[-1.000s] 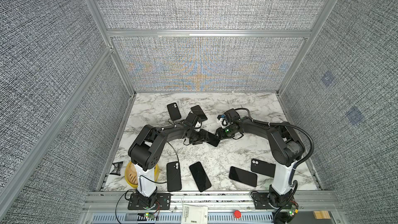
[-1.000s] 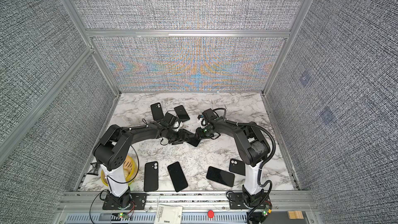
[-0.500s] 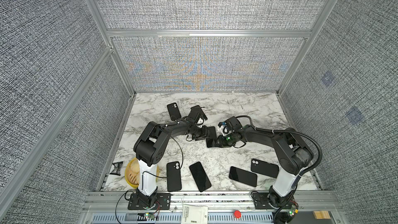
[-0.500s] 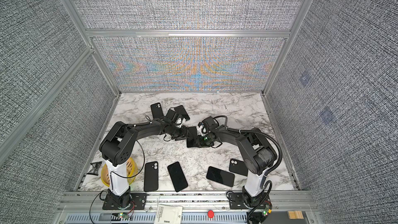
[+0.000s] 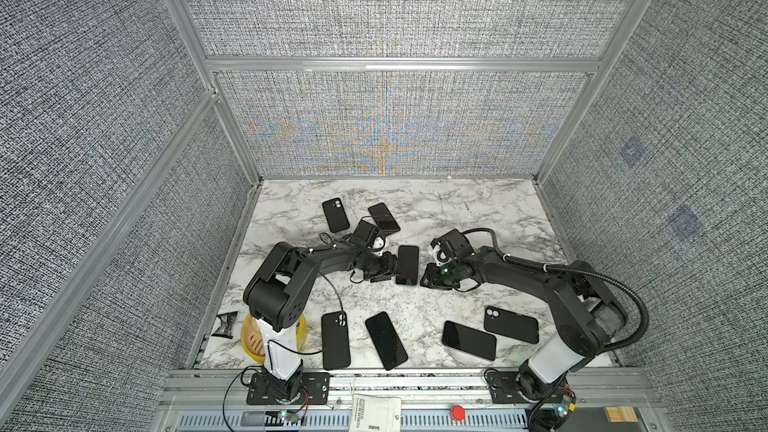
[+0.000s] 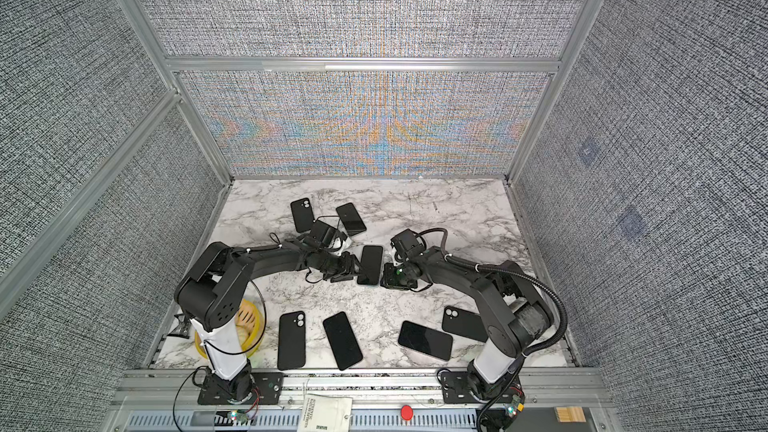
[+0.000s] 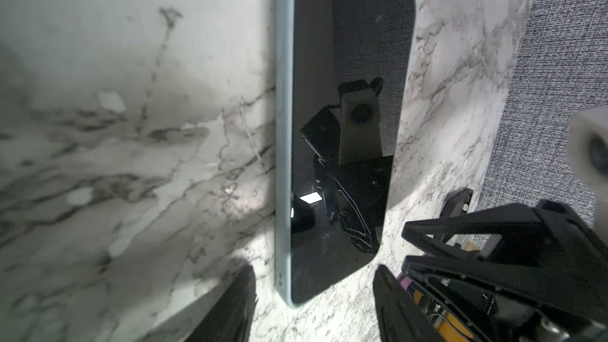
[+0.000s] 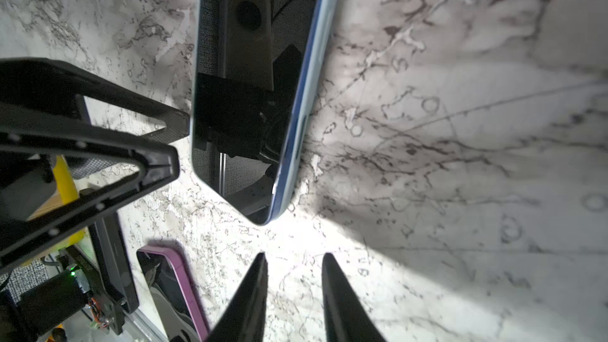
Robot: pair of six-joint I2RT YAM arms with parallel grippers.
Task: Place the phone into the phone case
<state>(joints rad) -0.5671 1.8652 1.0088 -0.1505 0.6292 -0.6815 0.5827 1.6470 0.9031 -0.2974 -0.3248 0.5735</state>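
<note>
The phone point(image 5: 407, 264) point(image 6: 370, 264) lies flat and screen up mid-table; the wrist views show its pale blue edge point(image 7: 342, 126) point(image 8: 250, 93). My left gripper point(image 5: 390, 273) point(image 7: 314, 268) stands open at the phone's near left corner, fingers apart from it. My right gripper point(image 5: 428, 278) point(image 8: 293, 254) sits low by the near right corner, jaws narrowly open on nothing. Black phone cases with camera holes lie back up at the far left point(image 5: 336, 215), front left point(image 5: 336, 340) and front right point(image 5: 511, 324). I cannot tell which is the task's phone case.
Other dark phones lie screen up on the marble table point(image 5: 457, 209): one far point(image 5: 384, 217), two in front point(image 5: 385, 340) point(image 5: 468, 340). A purple-rimmed one point(image 8: 177, 284) shows near my right fingers. A yellow basket point(image 5: 249, 338) stands by the left arm's base.
The phone has turned from slanted between the two grippers to lying lengthwise on the table. My right gripper has narrowed its jaws and moved nearer the front; the left arm shifted slightly.
</note>
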